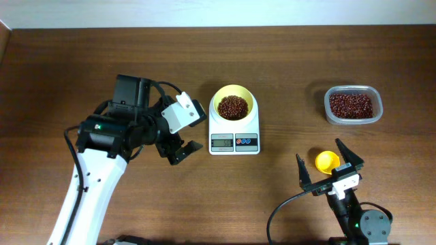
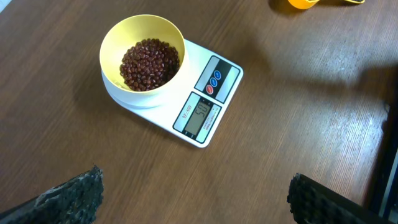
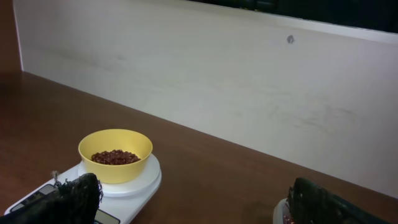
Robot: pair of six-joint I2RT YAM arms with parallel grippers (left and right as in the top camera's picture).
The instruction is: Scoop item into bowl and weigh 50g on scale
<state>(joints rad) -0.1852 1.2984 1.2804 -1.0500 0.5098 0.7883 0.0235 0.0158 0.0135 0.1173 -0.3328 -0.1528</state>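
The pale yellow bowl point(image 1: 233, 103) holds a heap of dark red-brown beans point(image 1: 232, 107) and stands on the white scale point(image 1: 234, 135). The left wrist view shows the bowl point(image 2: 142, 52) and the scale's display point(image 2: 199, 117) with digits I cannot read surely. The right wrist view also shows the bowl point(image 3: 115, 155). My left gripper point(image 1: 176, 150) is open and empty, just left of the scale. My right gripper point(image 1: 328, 165) is open at the front right, with the yellow scoop point(image 1: 326, 161) lying on the table well below its fingers.
A clear plastic tub point(image 1: 353, 105) with more beans sits at the back right. A pale wall runs behind the table's far edge point(image 3: 249, 93). The scoop's edge shows at the top of the left wrist view point(image 2: 305, 3).
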